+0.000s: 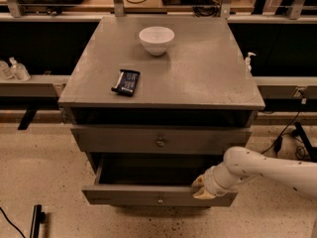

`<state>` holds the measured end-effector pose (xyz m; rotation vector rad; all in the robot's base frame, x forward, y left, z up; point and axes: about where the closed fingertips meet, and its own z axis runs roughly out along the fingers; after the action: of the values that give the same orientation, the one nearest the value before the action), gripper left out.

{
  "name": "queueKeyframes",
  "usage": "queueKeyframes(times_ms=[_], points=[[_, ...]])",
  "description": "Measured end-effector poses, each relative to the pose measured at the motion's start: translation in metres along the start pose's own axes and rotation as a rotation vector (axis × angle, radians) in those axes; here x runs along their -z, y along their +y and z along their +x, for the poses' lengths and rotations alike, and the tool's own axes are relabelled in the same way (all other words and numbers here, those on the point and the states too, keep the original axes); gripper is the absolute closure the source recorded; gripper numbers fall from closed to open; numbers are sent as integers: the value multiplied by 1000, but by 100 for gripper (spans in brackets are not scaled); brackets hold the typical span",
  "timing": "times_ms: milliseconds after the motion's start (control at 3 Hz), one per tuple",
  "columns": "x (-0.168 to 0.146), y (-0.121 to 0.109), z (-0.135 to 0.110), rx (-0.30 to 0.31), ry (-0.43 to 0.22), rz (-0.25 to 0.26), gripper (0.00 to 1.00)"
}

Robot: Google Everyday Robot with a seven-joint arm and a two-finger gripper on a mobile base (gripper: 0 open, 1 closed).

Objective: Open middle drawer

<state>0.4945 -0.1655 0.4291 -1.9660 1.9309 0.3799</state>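
The grey cabinet (pixel 163 78) shows two drawer fronts in the camera view. The uppermost drawer (pixel 124 139) is closed, with a small round knob (pixel 160 143). Below it the middle drawer (pixel 129 196) is pulled out towards me. Its dark bare inside (pixel 148 170) shows, and its knob (pixel 159 200) is on the front. My gripper (pixel 200 188) is at the right part of the middle drawer's front, against its top edge, on the end of the white arm (pixel 267 170) that comes in from the right. The lowest drawer is hidden under the open one.
On the cabinet top stand a white bowl (pixel 156 38) at the back and a dark snack packet (pixel 126 82) at the left. Cables (pixel 287 133) lie on the floor at the right. A dark bar (pixel 35 221) lies on the speckled floor at the lower left.
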Motion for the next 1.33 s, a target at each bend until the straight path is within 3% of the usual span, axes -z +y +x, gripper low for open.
queueKeyframes(times_ms=[1000, 1333], points=[[-3, 2, -1, 1, -2, -7, 1], [-7, 0, 3, -32, -28, -30, 0]])
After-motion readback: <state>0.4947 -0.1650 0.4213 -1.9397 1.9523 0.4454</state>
